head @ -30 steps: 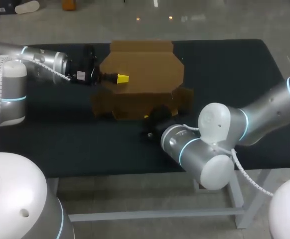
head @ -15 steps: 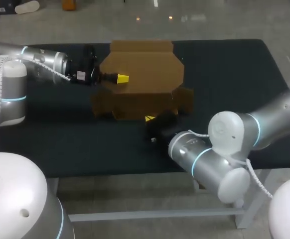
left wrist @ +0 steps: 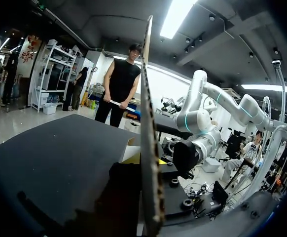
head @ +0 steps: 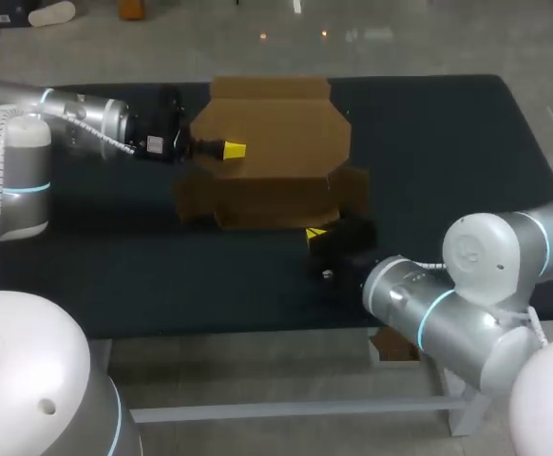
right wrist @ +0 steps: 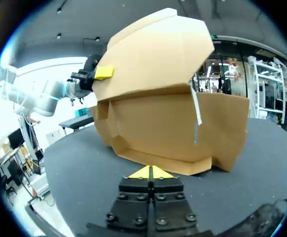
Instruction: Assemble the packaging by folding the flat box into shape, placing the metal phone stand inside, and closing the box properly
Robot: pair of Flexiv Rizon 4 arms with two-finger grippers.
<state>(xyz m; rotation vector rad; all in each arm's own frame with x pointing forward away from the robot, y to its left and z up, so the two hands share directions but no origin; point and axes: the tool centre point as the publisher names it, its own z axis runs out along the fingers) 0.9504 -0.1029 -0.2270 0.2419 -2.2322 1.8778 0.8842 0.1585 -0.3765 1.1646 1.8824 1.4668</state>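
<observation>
With the left gripper (head: 227,149) clamped on the raised lid (head: 276,133) of the box (head: 257,204) mid-table, the right gripper (head: 316,232), jaws closed and empty just near it, should press the box's near side squarely upright.

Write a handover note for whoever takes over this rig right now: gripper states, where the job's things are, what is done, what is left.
Left gripper: shut on the upper panel of the brown cardboard box, holding that panel raised.
Right gripper: shut, empty, low over the black table just in front of the box, not touching it.
Box: mid-table, partly folded, lower walls standing, not closed.
Metal phone stand: not seen in any view.
Done: box partly shaped.
Left: finish folding, put the stand in, close the box.
</observation>
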